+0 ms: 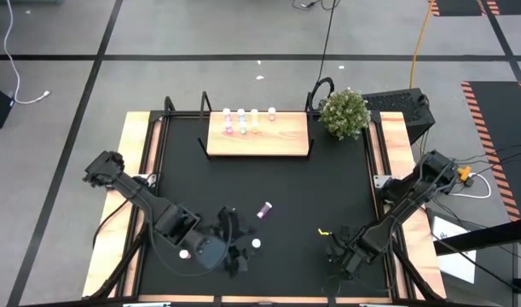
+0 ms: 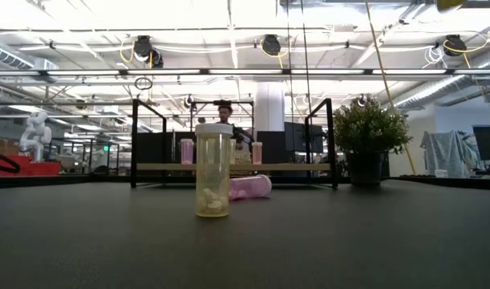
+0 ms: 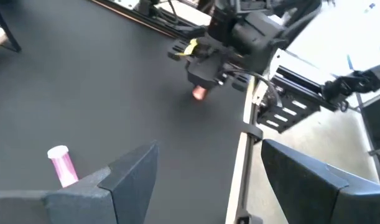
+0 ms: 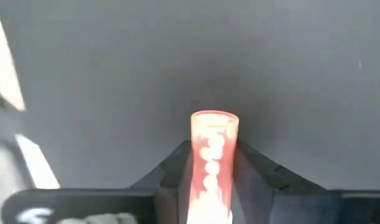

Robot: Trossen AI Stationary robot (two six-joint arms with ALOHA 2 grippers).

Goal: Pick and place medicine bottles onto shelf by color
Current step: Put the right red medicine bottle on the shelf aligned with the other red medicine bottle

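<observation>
The light-wood shelf (image 1: 258, 136) stands at the table's far side with several small bottles (image 1: 242, 121) upright along its far edge. A magenta bottle (image 1: 264, 210) lies on its side mid-table and shows in the low view (image 2: 251, 187) and in the left wrist view (image 3: 62, 165). A yellow bottle (image 2: 212, 170) stands upright on its base near the front, its white cap (image 1: 256, 244) beside my left gripper (image 1: 240, 254). That gripper (image 3: 209, 146) is raised and open, with nothing between its fingers. My right gripper (image 1: 344, 254) is at the near right, shut on an orange-red bottle (image 4: 213, 162). My right gripper has the orange-red bottle between its two fingers, one on each long side (image 4: 198, 171). The fingers come steeply from above and lie along the bottle. Its clear end (image 4: 213, 119) sticks out past the fingertips, close above the black tabletop (image 3: 199, 93); I cannot tell whether it touches.
A potted plant (image 1: 344, 112) stands at the far right corner beside the shelf's black end bracket (image 1: 313, 128). Wooden strips (image 1: 136, 162) line the table's sides. A person (image 2: 224, 112) shows beyond the table in the low view. Bare black tabletop (image 1: 269, 179) lies between shelf and grippers.
</observation>
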